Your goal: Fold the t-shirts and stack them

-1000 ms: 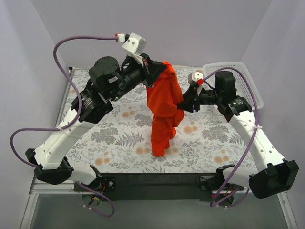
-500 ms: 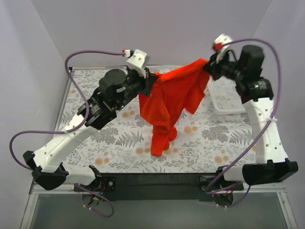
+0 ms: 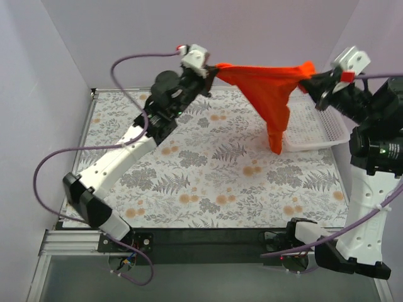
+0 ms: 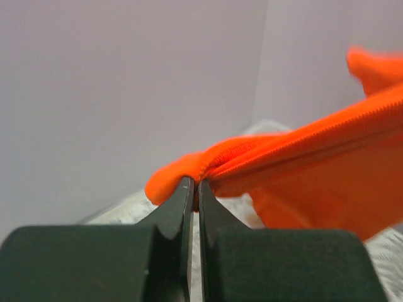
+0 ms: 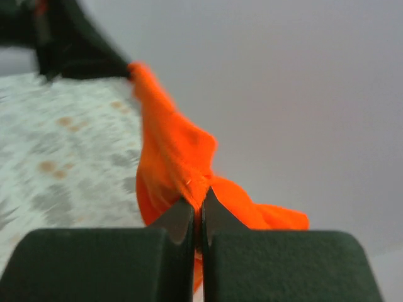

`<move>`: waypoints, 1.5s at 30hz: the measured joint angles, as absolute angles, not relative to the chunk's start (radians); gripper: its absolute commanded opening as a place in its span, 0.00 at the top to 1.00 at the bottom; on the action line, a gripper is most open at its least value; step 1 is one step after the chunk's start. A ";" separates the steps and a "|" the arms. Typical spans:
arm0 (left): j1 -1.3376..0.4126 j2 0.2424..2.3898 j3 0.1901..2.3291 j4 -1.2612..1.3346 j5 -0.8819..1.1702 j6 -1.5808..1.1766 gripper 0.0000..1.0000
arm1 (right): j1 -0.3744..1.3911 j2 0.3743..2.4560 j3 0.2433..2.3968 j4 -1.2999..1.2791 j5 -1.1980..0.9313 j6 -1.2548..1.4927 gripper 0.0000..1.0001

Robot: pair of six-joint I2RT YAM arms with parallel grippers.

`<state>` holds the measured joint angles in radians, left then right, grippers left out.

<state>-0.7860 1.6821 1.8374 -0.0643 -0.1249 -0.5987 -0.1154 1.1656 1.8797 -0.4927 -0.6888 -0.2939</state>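
Note:
One bright orange-red t-shirt [image 3: 267, 88] hangs stretched in the air above the back of the table, its top edge taut between both grippers and the rest drooping to a point. My left gripper [image 3: 214, 67] is shut on its left end; in the left wrist view the cloth [image 4: 302, 163] bunches at the pinched gripper [image 4: 194, 182]. My right gripper [image 3: 310, 80] is shut on its right end; the right wrist view shows fabric [image 5: 170, 157] gathered at that gripper [image 5: 197, 200].
A white mesh basket [image 3: 321, 126] sits at the back right of the floral tablecloth [image 3: 214, 170], partly behind the hanging cloth. Grey walls enclose the table on the back and sides. Purple cables loop off both arms.
The right arm rose, the left sank a little, and they moved apart, the right swinging far right. The right gripper closed on the shirt, which went from hanging bunched down to the table to being stretched out in the air.

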 measured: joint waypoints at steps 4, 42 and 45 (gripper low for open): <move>-0.591 1.383 1.372 0.174 0.048 -0.607 1.00 | -0.039 1.043 1.589 -0.503 -0.995 -0.355 0.99; -0.182 1.439 0.848 -0.080 0.273 -1.029 0.27 | 0.293 1.807 1.405 -0.332 -0.394 -0.358 0.25; -0.198 1.528 0.864 -0.106 0.281 -1.046 0.27 | 0.276 1.927 1.450 -0.341 -0.339 -0.359 0.28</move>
